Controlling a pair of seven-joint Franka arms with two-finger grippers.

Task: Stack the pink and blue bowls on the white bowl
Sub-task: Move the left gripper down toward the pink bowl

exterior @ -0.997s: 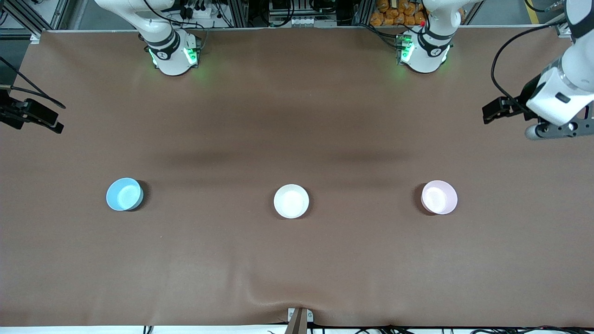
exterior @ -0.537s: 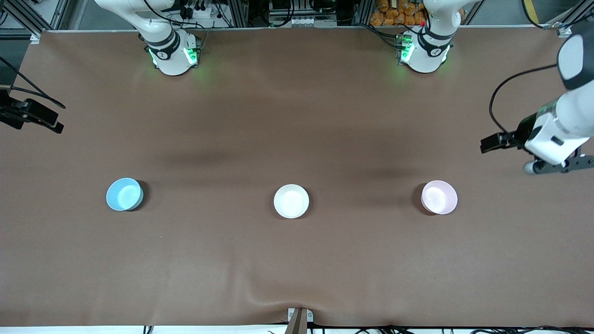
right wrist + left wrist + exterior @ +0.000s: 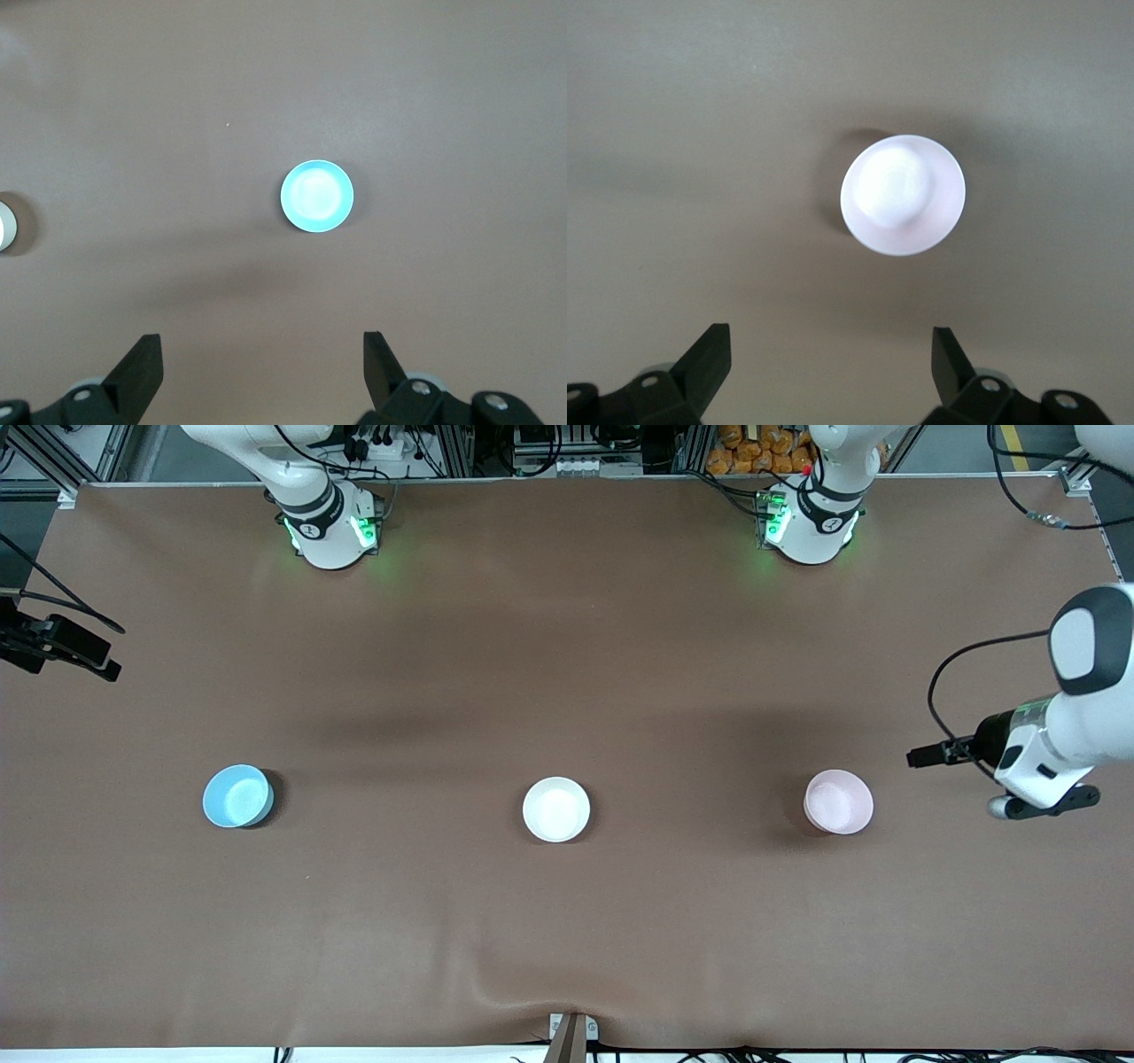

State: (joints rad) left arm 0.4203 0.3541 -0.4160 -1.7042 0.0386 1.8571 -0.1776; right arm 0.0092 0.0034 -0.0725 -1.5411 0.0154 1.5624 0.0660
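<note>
**Both grippers spread, three bowls apart in a row**

We see the left gripper [image 3: 831, 359] up in the air with its fingers spread wide and nothing between them, over the table [image 3: 567, 921] at the left arm's end, near the pink bowl [image 3: 838, 802] but not touching it. The right gripper [image 3: 262, 361] hangs high, its fingers spread just as wide and empty, with the blue bowl [image 3: 317, 197] on the table below and ahead of it.

Outward from there, we find the three bowls upright and well apart in one line. The pink bowl sits toward the left arm's end, the blue bowl toward the right arm's end, and the white bowl [image 3: 555, 809] between them. Nothing is stacked yet.
</note>
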